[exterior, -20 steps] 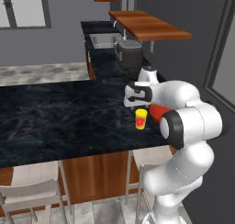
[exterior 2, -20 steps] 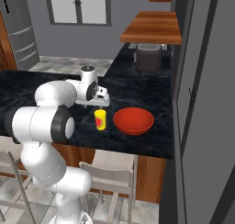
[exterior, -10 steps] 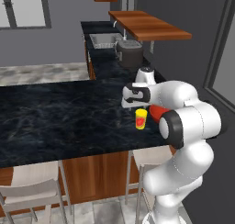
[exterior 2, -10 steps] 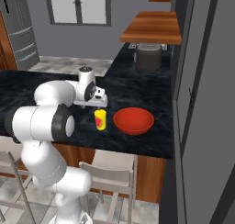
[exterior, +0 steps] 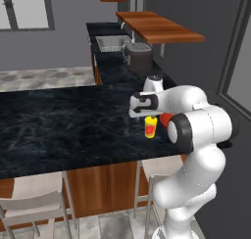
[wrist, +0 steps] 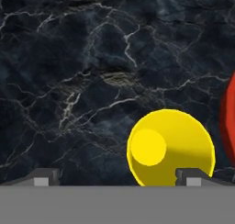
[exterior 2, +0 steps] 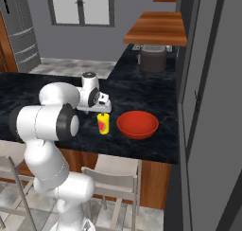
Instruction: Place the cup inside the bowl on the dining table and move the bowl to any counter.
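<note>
item: claw [wrist: 117, 177], low centre of the hand view, its two dark fingertips [wrist: 46, 176] standing wide apart at the bottom edge with the cup off-centre between them; in the left base view the claw [exterior: 147, 116] sits mid-frame, right of centre, directly over the cup, and in the right base view the claw [exterior 2: 103, 111] sits left of centre. item: cup [exterior: 150, 127], small, yellow, red mark on its side, upright on the black marble-veined worktop [exterior: 59, 125], centre-right of the left base view; in the right base view the cup [exterior 2: 103, 124] stands centre-left, just beside the bowl and apart from it; in the hand view the cup [wrist: 170, 147] is seen from above at lower right, its far edge reaching the right-hand fingertip, so it lies off-centre in the claw's gap. item: bowl [exterior 2: 137, 124], wide, shallow, red, centre of the right base view on the worktop, near the worktop's front edge; a red sliver of the bowl [wrist: 228, 120] shows at the right edge of the hand view, and a small part of the bowl [exterior: 165, 119] shows behind the arm in the left base view. item: dark grey cooker pot [exterior 2: 153, 58], upper right-centre of the right base view, on the far counter [exterior 2: 127, 66] beneath a wooden shelf [exterior 2: 153, 29]. item: pale stools [exterior: 37, 208], bottom left of the left base view, under the worktop edge.
</note>
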You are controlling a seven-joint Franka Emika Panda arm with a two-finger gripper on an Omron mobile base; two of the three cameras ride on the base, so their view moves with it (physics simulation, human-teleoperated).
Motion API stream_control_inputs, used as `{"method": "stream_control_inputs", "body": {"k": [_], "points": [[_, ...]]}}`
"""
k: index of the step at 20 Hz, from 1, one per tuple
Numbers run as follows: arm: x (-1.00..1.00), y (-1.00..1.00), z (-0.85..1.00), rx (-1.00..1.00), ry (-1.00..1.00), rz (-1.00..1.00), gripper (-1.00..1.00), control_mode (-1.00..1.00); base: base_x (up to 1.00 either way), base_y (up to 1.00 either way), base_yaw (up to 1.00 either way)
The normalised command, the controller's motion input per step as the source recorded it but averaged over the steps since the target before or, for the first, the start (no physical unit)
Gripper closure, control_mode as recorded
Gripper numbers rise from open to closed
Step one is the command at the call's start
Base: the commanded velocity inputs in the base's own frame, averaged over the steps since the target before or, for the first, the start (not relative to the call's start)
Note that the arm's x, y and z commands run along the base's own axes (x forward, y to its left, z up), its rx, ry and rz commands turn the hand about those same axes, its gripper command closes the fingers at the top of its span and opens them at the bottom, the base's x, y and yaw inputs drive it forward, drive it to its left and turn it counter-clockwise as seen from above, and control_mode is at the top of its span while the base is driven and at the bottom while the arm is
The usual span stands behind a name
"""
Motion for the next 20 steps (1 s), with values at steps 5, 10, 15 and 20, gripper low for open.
{"method": "stream_control_inputs", "body": {"k": [5,10,15,20], "points": [[0.07,0.0,-0.16,0.0,0.0,0.0,-1.0,-1.0,0.0,0.0,0.0],[0.04,0.0,-0.15,0.0,0.0,0.0,-1.0,-1.0,0.0,0.0,0.0],[0.09,0.02,-0.13,0.0,0.0,0.0,-1.0,-1.0,0.0,0.0,0.0],[0.12,0.05,-0.1,0.0,0.0,0.0,-1.0,-1.0,0.0,0.0,0.0]]}}
